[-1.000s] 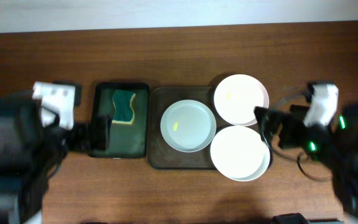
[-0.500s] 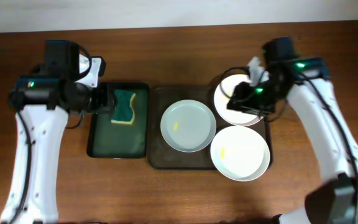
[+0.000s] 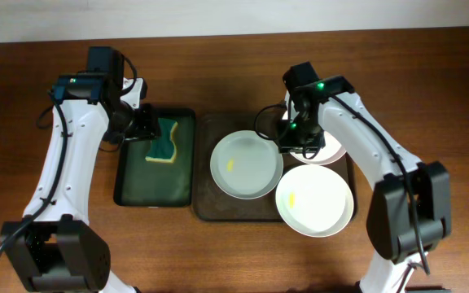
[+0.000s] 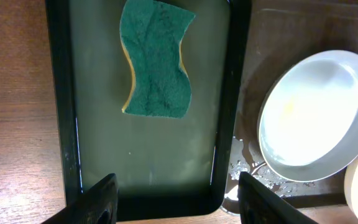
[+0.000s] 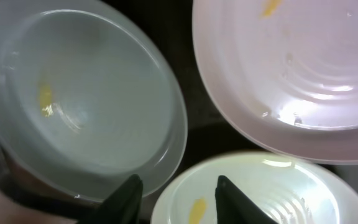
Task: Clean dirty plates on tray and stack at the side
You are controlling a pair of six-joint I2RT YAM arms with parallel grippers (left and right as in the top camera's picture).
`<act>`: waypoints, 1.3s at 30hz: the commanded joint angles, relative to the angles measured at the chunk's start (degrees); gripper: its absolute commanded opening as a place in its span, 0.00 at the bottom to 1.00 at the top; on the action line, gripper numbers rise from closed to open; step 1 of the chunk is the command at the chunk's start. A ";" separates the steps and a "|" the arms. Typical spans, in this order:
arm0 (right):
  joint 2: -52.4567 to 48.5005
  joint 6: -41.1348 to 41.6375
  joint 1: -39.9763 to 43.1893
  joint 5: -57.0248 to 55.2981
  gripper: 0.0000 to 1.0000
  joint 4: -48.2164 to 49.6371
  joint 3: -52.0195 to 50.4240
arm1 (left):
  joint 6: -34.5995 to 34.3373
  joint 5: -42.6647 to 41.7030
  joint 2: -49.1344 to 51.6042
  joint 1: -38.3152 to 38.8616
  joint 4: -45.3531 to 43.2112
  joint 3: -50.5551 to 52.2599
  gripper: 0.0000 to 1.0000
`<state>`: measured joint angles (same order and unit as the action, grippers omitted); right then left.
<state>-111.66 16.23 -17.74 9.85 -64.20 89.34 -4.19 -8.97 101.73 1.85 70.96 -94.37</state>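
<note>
Now both white-and-black arms, blurred at the sides of the brown wooden table (image 3: 234, 73) a second ago, have swung in over it. The large dark brown rectangular tray with rounded corners (image 3: 205, 175) lies unmoved at centre. Just beside it on the left sits the narrower dark green black-rimmed tray (image 3: 137, 185).

Three round white shallow plates rest on the brown tray. The middle plate (image 3: 247, 164) and the near plate (image 3: 314, 199) each show a yellow smear. The far plate (image 3: 338, 152) is now largely hidden under the right arm.

A wavy green-and-yellow sponge (image 4: 156, 59) lies at the green tray's far end. The left gripper (image 4: 176, 193) hovers over that tray near the sponge, fingers spread, nothing between them. The right gripper (image 5: 176, 190) has shifted left to where the plates meet. Its fingers are parted above the near plate's rim, pinching nothing.
</note>
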 commanded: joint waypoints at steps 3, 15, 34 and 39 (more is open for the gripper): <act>-4.13 0.83 -0.94 -1.51 0.31 1.07 -0.74 | -0.76 0.44 0.39 -0.13 -1.01 -1.14 0.59; -6.95 2.25 -4.07 -1.55 0.27 5.38 -4.50 | -0.74 0.46 0.50 -0.15 -1.09 -1.03 0.60; -6.56 0.74 -3.58 0.90 0.32 -0.28 4.17 | -0.76 0.44 0.50 -0.13 -1.07 -1.03 0.60; -6.58 0.79 -2.75 -1.81 0.33 -2.25 3.06 | -0.76 0.44 0.50 -0.13 -1.07 -0.90 0.60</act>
<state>-118.19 17.54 -21.12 10.13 -66.26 92.71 -4.21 -8.95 101.80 1.85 70.00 -94.37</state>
